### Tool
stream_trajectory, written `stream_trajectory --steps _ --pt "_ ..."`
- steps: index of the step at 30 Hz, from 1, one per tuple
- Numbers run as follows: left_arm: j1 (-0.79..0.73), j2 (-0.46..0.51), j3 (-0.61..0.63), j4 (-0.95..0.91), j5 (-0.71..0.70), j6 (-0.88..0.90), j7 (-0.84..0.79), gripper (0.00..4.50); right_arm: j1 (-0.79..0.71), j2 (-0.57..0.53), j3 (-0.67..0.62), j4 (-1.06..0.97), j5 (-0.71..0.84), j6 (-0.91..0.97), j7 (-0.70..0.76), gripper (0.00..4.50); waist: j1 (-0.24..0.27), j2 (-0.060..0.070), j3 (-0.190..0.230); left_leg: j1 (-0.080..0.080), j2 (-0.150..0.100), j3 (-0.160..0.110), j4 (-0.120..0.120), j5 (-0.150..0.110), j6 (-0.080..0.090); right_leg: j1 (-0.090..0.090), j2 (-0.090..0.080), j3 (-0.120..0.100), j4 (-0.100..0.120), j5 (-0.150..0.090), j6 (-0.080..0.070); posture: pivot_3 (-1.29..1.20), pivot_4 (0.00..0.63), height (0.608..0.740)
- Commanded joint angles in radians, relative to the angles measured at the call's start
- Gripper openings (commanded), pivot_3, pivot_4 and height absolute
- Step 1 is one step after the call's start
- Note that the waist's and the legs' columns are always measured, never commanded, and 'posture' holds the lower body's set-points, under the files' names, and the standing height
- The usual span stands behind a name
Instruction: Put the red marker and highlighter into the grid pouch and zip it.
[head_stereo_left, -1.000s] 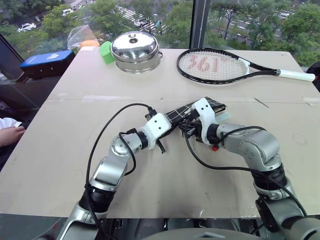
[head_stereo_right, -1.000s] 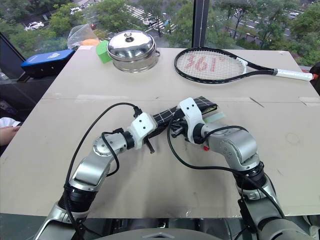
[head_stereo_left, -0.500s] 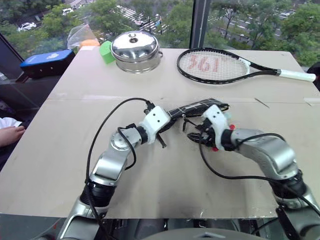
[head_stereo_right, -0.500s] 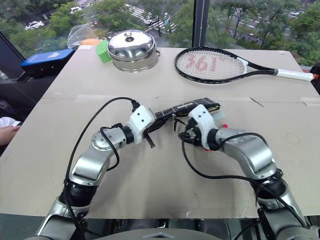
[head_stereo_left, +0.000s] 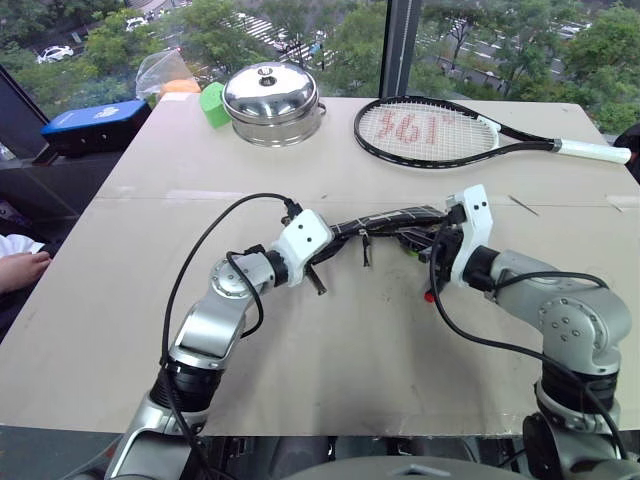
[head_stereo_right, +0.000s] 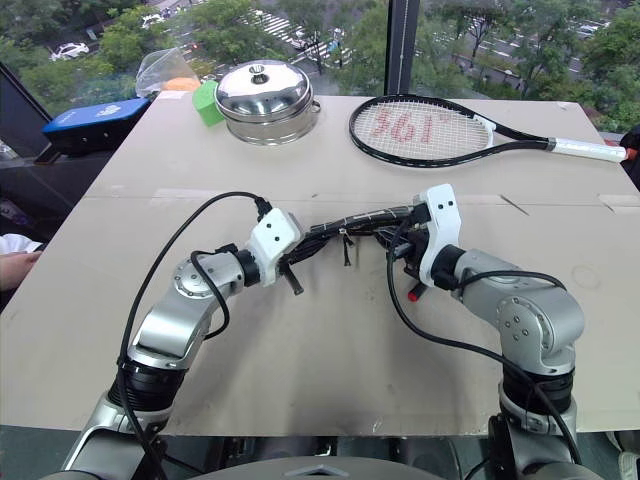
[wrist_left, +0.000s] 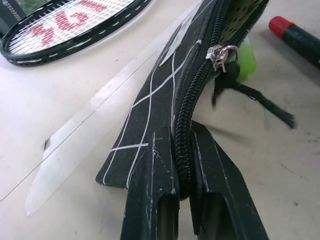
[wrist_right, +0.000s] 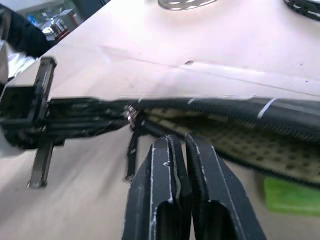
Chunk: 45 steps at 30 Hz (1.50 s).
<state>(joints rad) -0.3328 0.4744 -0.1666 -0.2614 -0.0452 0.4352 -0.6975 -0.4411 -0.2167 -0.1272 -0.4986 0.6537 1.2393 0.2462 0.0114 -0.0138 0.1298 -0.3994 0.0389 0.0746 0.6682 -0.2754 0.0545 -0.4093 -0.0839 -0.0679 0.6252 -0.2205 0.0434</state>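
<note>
The grid pouch (head_stereo_left: 392, 216) is lifted off the table and stretched on edge between both grippers, its zipper partly open with the slider (wrist_left: 222, 51) and black pull cord (head_stereo_left: 366, 250) hanging down. My left gripper (wrist_left: 180, 132) is shut on the pouch's closed end. My right gripper (wrist_right: 181, 139) is shut just below the open edge with its dotted lining; whether it pinches the fabric I cannot tell. The red marker (wrist_left: 295, 35) lies on the table beside the pouch, under my right wrist. The highlighter (wrist_right: 290, 197) lies on the table beneath the pouch.
A tennis racket (head_stereo_left: 430, 130), a lidded steel pot (head_stereo_left: 270, 100) and a green block (head_stereo_left: 212, 103) sit at the far side. A blue case (head_stereo_left: 95, 122) lies off the table's far left corner. A person's hand (head_stereo_left: 20, 268) rests at the left edge.
My right gripper moved right, away from the left one, opened and shut again. The pouch rose and now stretches out between the grippers. The left gripper kept its grip and place.
</note>
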Motion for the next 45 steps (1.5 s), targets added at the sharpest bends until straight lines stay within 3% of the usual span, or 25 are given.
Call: stream_trajectory --steps 1,5,11,13,15,16,23,24,29,32,37,41,45 --pt "-0.023 0.006 0.004 -0.039 -0.016 -0.007 -0.008 0.00 -0.037 -0.007 0.040 0.062 -0.054 -0.031 -0.034 0.13 0.001 0.000 0.000 0.000 0.000 0.000 0.000 0.000 0.000 0.000 0.000 0.000 0.000 0.000 0.000 0.00 0.150 0.740" --pt "-0.028 0.005 -0.001 -0.037 -0.015 -0.008 -0.011 0.00 -0.088 -0.036 0.203 0.164 -0.175 -0.129 -0.023 0.13 -0.003 0.000 0.000 0.000 0.000 0.000 0.000 0.000 0.000 0.000 0.000 0.000 0.000 0.000 0.000 0.00 0.150 0.740" --pt "-0.027 0.033 -0.014 0.001 0.026 -0.010 -0.002 0.00 -0.252 -0.233 0.745 0.318 -0.673 -0.586 0.088 0.13 -0.021 0.000 0.000 0.000 0.000 -0.001 0.000 0.000 0.000 0.000 0.001 0.000 0.000 0.000 0.000 0.00 0.150 0.740" --pt "-0.030 0.039 -0.017 0.010 0.034 -0.011 0.001 0.00 -0.296 -0.293 0.860 0.382 -0.824 -0.738 0.122 0.13 -0.026 0.001 0.001 0.000 -0.001 0.001 0.000 0.000 0.000 -0.001 0.000 0.001 0.000 0.000 0.000 0.00 0.150 0.740" --pt "-0.031 0.043 -0.020 0.017 0.041 -0.011 0.004 0.00 -0.310 -0.311 0.883 0.429 -0.879 -0.831 0.152 0.61 -0.025 0.000 0.001 0.000 -0.001 0.000 0.000 0.000 0.000 -0.001 0.000 0.000 0.000 0.000 0.001 0.00 0.150 0.740" --pt "-0.031 0.044 -0.020 0.020 0.043 -0.010 0.006 0.00 -0.312 -0.312 0.881 0.445 -0.898 -0.862 0.164 0.81 -0.024 0.000 0.001 0.000 -0.001 0.000 0.000 0.001 -0.001 -0.001 0.000 0.000 0.000 0.000 0.001 0.00 0.150 0.740" --pt "-0.033 0.049 -0.014 0.040 0.050 -0.003 0.011 0.00 -0.310 -0.308 0.810 0.469 -0.993 -0.918 0.233 4.21 -0.024 0.000 0.001 0.000 0.000 0.001 0.000 0.003 -0.006 0.000 0.000 0.000 0.000 0.000 0.001 0.00 0.150 0.740" --pt "-0.034 0.050 -0.014 0.044 0.051 -0.003 0.012 0.00 -0.308 -0.309 0.801 0.464 -1.003 -0.918 0.242 4.41 -0.024 0.000 0.001 0.000 0.000 0.001 0.000 0.003 -0.006 0.000 0.000 0.000 0.000 0.000 0.001 0.00 0.150 0.740" --pt "-0.046 0.050 -0.004 0.076 0.046 -0.005 0.015 0.00 -0.258 -0.324 0.700 0.368 -0.978 -0.869 0.300 4.41 -0.022 0.000 0.001 0.000 0.000 0.001 0.000 0.003 -0.006 0.000 0.000 0.000 0.000 0.000 0.001 0.00 0.150 0.740" --pt "-0.055 0.053 0.014 0.098 0.036 -0.008 0.017 0.00 -0.173 -0.327 0.541 0.224 -0.815 -0.713 0.408 4.41 -0.017 -0.001 0.001 0.000 0.000 0.000 0.000 0.004 -0.006 0.000 0.000 0.000 0.000 0.000 0.001 0.00 0.150 0.740" --pt "-0.059 0.058 0.055 0.110 0.013 -0.010 0.012 0.00 -0.050 -0.463 0.309 0.017 -0.607 -0.605 0.583 4.41 -0.004 -0.001 0.001 0.000 0.000 0.000 0.000 0.001 -0.002 0.000 -0.001 -0.001 -0.001 0.000 0.001 0.00 0.150 0.740" --pt "-0.056 0.062 0.069 0.117 0.008 -0.013 0.012 0.00 -0.042 -0.564 0.296 0.102 -0.599 -0.675 0.660 4.41 -0.003 -0.001 0.001 0.001 0.000 0.000 0.000 0.000 -0.001 0.000 0.000 -0.001 -0.001 0.000 0.000 0.00 0.150 0.740" --pt "-0.047 0.065 0.077 0.110 0.003 -0.018 0.013 0.00 -0.141 -0.563 0.366 0.390 -0.624 -0.855 0.756 4.41 -0.008 -0.001 0.001 0.002 0.000 0.002 0.001 0.001 -0.001 0.000 0.000 0.001 0.000 -0.002 -0.003 0.00 0.150 0.740"
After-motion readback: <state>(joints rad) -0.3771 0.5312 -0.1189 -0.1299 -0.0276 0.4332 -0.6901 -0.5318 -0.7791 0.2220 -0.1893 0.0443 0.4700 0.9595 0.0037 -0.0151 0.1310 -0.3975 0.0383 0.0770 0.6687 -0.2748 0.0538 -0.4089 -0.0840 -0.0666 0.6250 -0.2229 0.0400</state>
